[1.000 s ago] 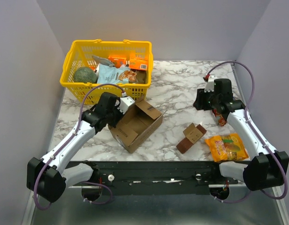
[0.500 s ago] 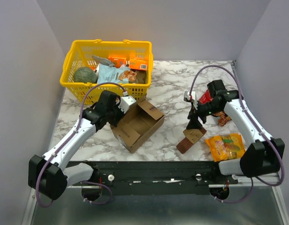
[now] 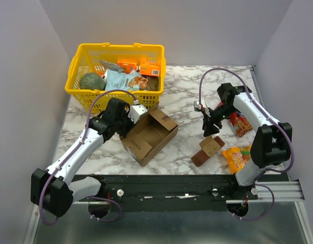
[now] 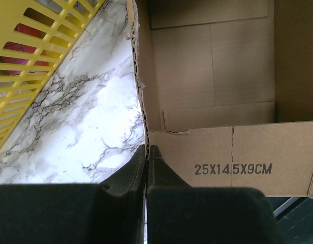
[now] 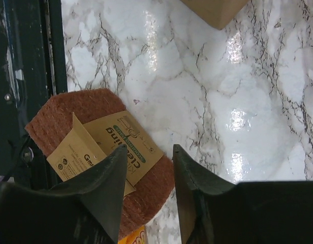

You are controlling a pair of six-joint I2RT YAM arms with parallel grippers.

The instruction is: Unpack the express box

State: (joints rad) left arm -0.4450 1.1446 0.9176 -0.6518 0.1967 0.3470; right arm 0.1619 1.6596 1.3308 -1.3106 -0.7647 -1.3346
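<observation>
The right gripper [image 3: 210,125] has swung in from the far right and now hangs over the brown cleaning-pad packet [image 3: 207,151], fingers spread and empty. The left gripper [image 4: 147,149] is clenched on a side wall of the open express box [image 3: 149,134], which sits on the marble table [image 3: 192,94] just in front of the yellow basket [image 3: 118,47].

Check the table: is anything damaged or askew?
The express box sits open and skewed to the table edge, its side wall pinched by the left gripper. That wall's corrugated edge looks ragged and torn. Nothing looks spilled.
</observation>
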